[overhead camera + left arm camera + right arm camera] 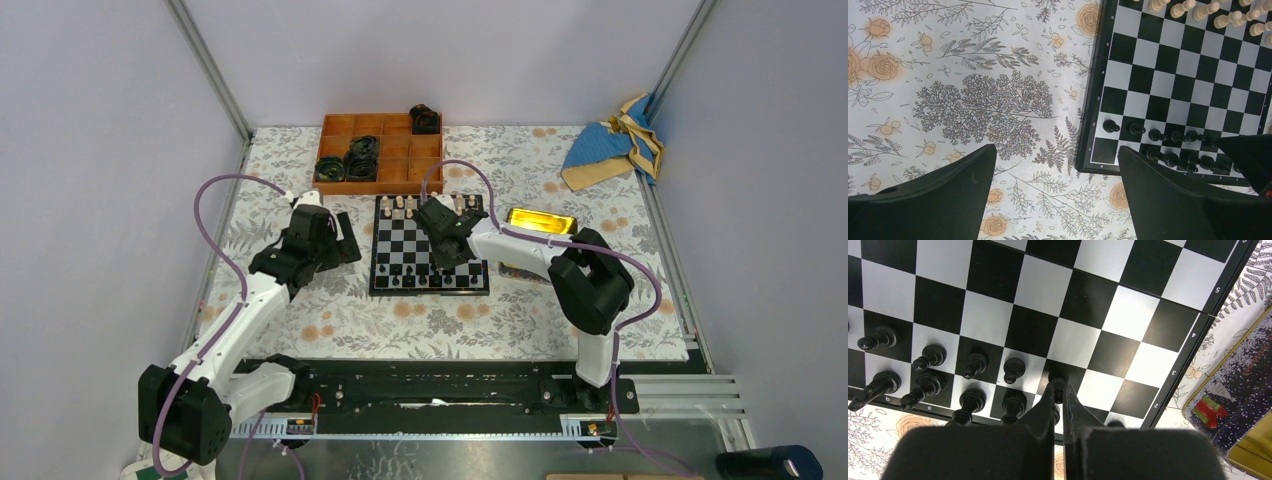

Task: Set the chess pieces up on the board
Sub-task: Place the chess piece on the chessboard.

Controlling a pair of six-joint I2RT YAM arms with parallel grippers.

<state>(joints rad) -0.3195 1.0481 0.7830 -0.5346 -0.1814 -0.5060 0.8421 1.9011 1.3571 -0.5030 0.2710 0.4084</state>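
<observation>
Two grippers: left gripper (1055,150) wide open beside the board (1168,90), right gripper (1059,390) shut over a half-hidden black pawn (1057,382).

place: robot lab cell | cues: panel walls (100,150); aluminium frame (210,70) (floral tablecloth (430,320))

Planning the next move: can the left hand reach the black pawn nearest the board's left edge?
Probably yes. The left hand hangs open just off the board, nothing stands between it and the end pawn, and the right hand, shut on another pawn, is farther along.
</observation>
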